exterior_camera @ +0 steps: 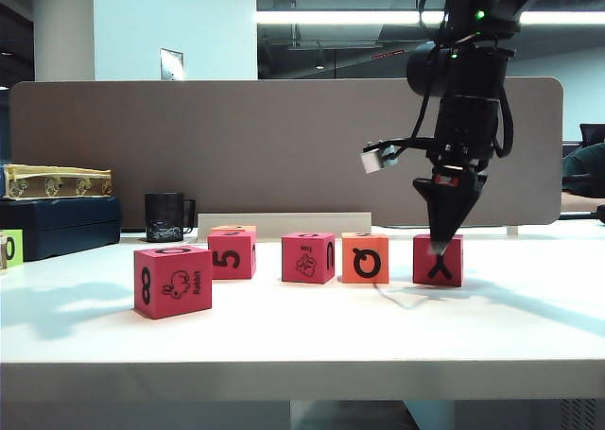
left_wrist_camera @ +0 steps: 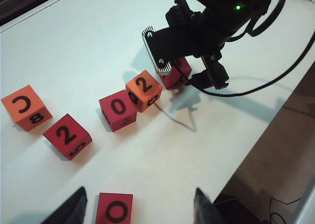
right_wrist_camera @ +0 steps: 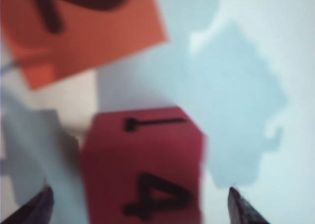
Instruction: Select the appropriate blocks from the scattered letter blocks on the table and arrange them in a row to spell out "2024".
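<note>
The last of the four blocks is being let go. The right gripper stands point-down over the 4 block at the right end of the row; in the right wrist view its jaws stand spread, one fingertip well clear on each side of the cube, so nothing is gripped. The block sits flat on the table, its top showing a 4, just beside the orange block, whose top reads 2.

From the left wrist view the row reads 2, 0, 2 and then the 4 block half hidden under the right arm: the first 2 block, the 0 block, the orange one, then the last. The first 2 lies a little apart from the 0 and the line runs slightly uneven, but the order looks right — the spelling appears complete. Two spares stay out of the row: the orange 8 block and the rabbit block, which lies nearer the front edge.

The left gripper hangs above the near table, jaws parted and empty, only its two dark tips in view.

The next move calls for a straight lift of the right gripper — clear of the cube's sides without nudging it against its orange neighbour — and then a withdrawal.
</note>
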`<action>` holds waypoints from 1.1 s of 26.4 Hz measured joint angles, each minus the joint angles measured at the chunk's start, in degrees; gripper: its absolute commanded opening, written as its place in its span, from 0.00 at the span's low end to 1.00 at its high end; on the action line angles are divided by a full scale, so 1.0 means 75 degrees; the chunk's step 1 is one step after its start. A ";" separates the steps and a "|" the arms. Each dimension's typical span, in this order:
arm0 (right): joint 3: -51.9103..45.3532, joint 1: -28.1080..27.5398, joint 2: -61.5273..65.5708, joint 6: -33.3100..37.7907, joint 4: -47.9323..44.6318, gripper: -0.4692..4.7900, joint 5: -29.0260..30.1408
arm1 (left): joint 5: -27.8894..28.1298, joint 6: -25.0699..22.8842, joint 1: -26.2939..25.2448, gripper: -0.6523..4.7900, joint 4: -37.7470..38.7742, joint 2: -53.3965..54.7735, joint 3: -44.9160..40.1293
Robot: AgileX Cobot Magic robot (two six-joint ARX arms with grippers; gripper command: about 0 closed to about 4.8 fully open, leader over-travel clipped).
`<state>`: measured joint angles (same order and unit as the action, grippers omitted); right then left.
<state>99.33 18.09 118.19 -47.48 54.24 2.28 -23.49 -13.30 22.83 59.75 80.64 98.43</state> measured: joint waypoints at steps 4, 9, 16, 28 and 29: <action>0.0335 -0.0003 -0.0029 0.0402 0.0020 0.93 -0.0227 | 0.0000 0.0000 0.0000 0.62 -0.0003 0.0000 0.0000; 0.1236 0.0003 -0.0041 0.1341 0.0128 0.93 -0.0189 | 0.0003 0.0000 0.0000 0.62 -0.0070 0.0000 0.0000; 0.1612 -0.0020 -0.0050 0.2483 0.0449 0.68 -0.0344 | 0.0000 0.0000 0.0000 0.62 -0.0064 0.0000 0.0000; 0.1606 -0.0044 -0.0023 0.4505 0.1594 0.08 -0.0912 | 0.0003 -0.0003 0.0000 0.62 -0.0111 0.0000 0.0000; 0.1606 -0.0044 -0.0009 0.4552 0.1682 0.08 -0.0909 | 0.0003 -0.0003 0.0000 0.62 -0.0111 0.0000 -0.0003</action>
<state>111.37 17.76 118.13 -13.34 66.85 -4.54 -23.46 -13.32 22.83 58.92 80.64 98.41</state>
